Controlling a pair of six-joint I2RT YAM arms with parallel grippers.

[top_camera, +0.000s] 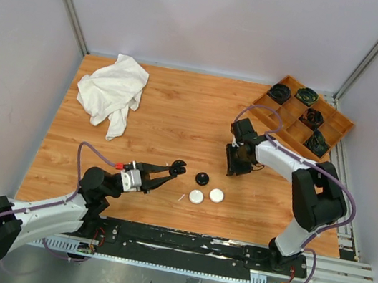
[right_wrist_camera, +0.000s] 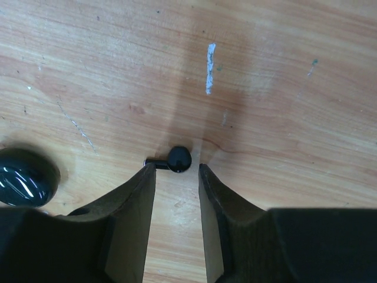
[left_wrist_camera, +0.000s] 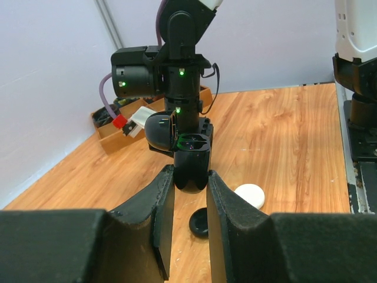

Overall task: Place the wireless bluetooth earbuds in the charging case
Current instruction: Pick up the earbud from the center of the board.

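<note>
My left gripper (top_camera: 176, 168) is shut on a black charging case (left_wrist_camera: 191, 168), held above the table with its lid (left_wrist_camera: 159, 132) swung open. In the right wrist view a black earbud (right_wrist_camera: 178, 159) lies on the wood just beyond my right gripper (right_wrist_camera: 175, 168). Its round head is between the tips and its stem touches the left fingertip (right_wrist_camera: 150, 171). The jaws stand a little apart and do not pinch it. From above, the right gripper (top_camera: 235, 168) points down at the table.
A black puck (top_camera: 202, 179) and two white pucks (top_camera: 196, 196) (top_camera: 217, 195) lie between the arms. A crumpled white cloth (top_camera: 112, 92) sits at the back left. A wooden divided tray (top_camera: 287, 129) at the back right holds black items.
</note>
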